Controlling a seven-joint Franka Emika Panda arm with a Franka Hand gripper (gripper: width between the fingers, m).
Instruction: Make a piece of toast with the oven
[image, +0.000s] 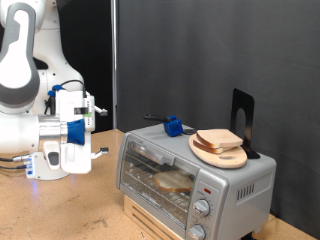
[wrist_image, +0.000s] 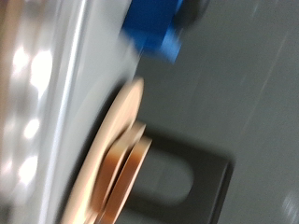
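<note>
The silver-grey oven (image: 190, 185) stands at the exterior view's lower right with its glass door closed. Through the glass a tan slice (image: 174, 181) shows on the wire rack. On the oven's top lies a round wooden plate (image: 236, 158) carrying two stacked slices of toast (image: 218, 139). My gripper (image: 100, 131) hangs at the exterior view's left, well clear of the oven, fingers apart and holding nothing. The blurred wrist view shows the plate (wrist_image: 112, 140) and toast (wrist_image: 133, 173) edge-on on the oven top (wrist_image: 56, 103); no fingers appear there.
A blue object (image: 175, 126) (wrist_image: 154, 28) lies on the oven top beside the plate. A black stand (image: 242, 115) (wrist_image: 192, 182) rises behind it. Two round knobs (image: 204, 209) sit at the oven's front right. The oven rests on a wooden table (image: 60, 215).
</note>
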